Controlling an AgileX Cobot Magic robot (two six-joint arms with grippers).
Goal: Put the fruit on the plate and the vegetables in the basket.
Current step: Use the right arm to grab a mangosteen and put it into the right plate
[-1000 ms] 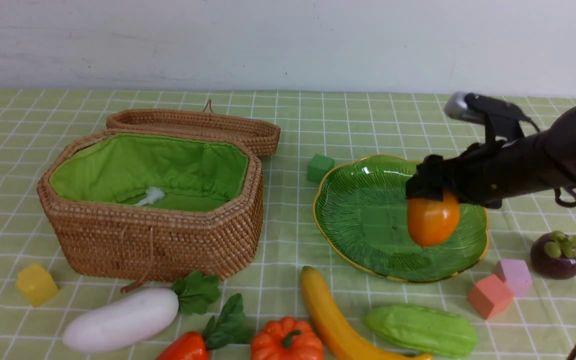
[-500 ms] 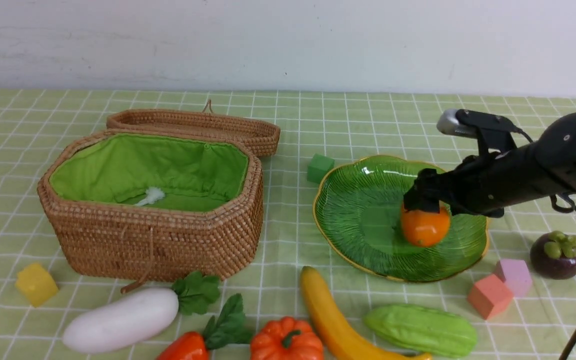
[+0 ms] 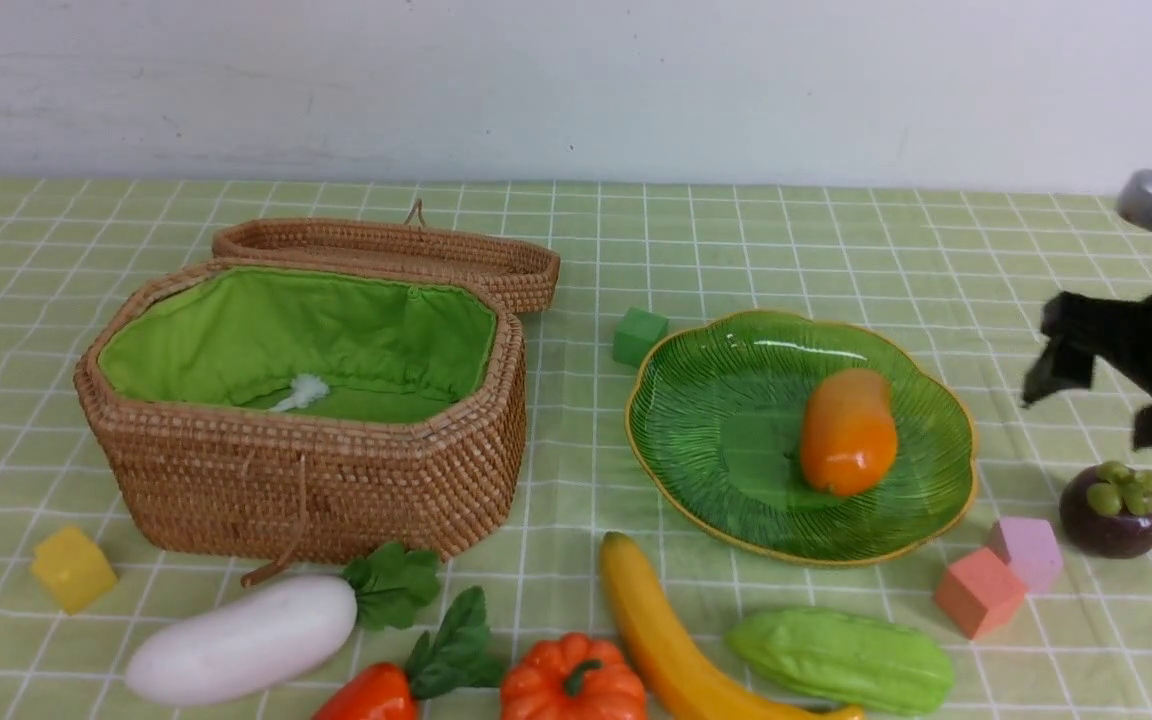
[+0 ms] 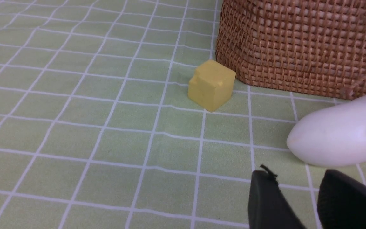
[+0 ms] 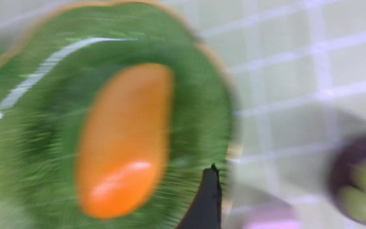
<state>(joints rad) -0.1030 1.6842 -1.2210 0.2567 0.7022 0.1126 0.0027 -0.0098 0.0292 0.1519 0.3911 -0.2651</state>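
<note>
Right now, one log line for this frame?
mango: free on plate | right jaws: open, empty, near mangosteen | banana: on table | vegetables: outside basket | left jaws: open, empty

R gripper (image 3: 1101,392) raised, just right of plate (image 3: 716,430), jaws wide apart, empty; arm mostly out of frame. L gripper (image 4: 297,194) low, well left of plate, jaws part-open, empty.

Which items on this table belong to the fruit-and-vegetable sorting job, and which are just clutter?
Job: mango, banana, mangosteen, plate, radish, carrot, pumpkin, gourd, basket.
Lying about: yellow cube, green cube, pink cube, salmon cube.
</note>
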